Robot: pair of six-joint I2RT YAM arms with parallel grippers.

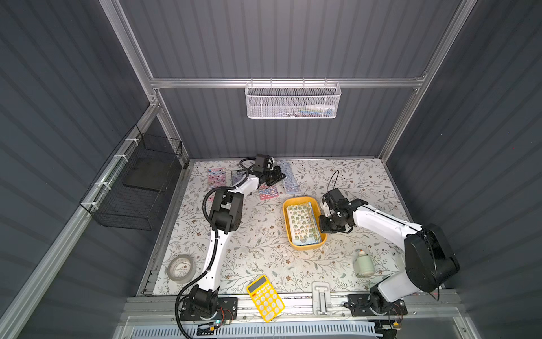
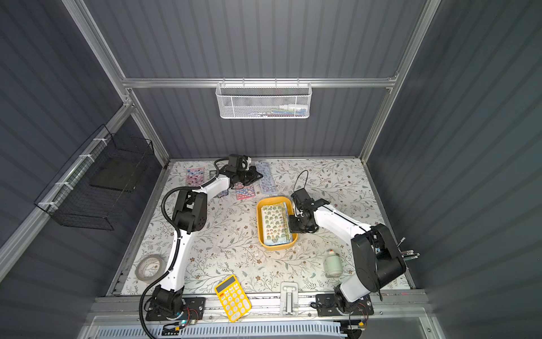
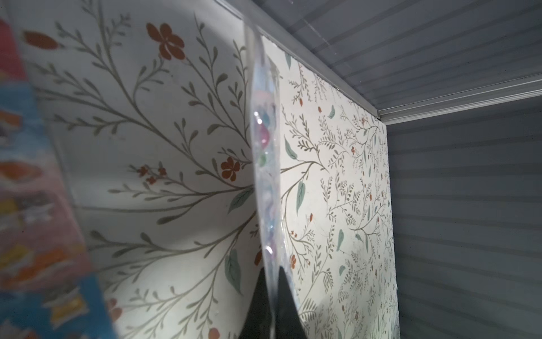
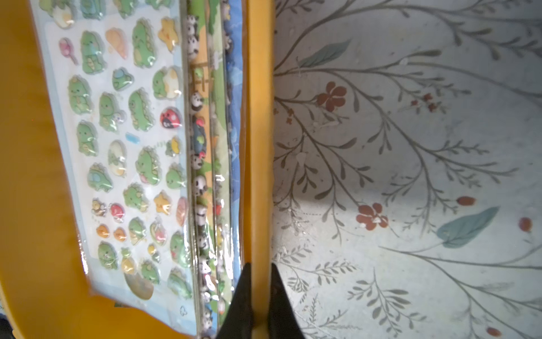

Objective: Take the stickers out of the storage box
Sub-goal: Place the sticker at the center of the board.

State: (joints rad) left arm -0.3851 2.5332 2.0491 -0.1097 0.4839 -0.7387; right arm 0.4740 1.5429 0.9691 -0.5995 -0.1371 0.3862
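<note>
The mustard-yellow storage box [image 1: 302, 247] [image 2: 277, 248] sits mid-table, with a stack of stickers [image 1: 300, 224] [image 2: 274, 223] inside, a green dinosaur sheet [image 4: 123, 141] on top. My right gripper [image 1: 321, 226] [image 4: 259, 268] is shut on the box's right wall [image 4: 258, 146], one jaw inside and one outside. At the back of the table my left gripper [image 1: 281, 176] [image 3: 271, 270] is shut on a bluish sticker sheet [image 1: 289, 179] [image 3: 265, 176], which the left wrist view shows edge-on. Three more sheets lie on the table there: pink [image 1: 217, 176], dark [image 1: 236, 176] and pink-blue [image 1: 267, 192] [image 3: 35, 220].
A yellow calculator [image 1: 265, 298] and a white clip fixture [image 1: 321, 296] sit at the front edge. A tape roll [image 1: 181, 268] lies front left, a small pale bottle [image 1: 363, 262] front right. A white mesh basket [image 1: 293, 99] hangs on the back wall, a black wire basket [image 1: 132, 187] on the left wall.
</note>
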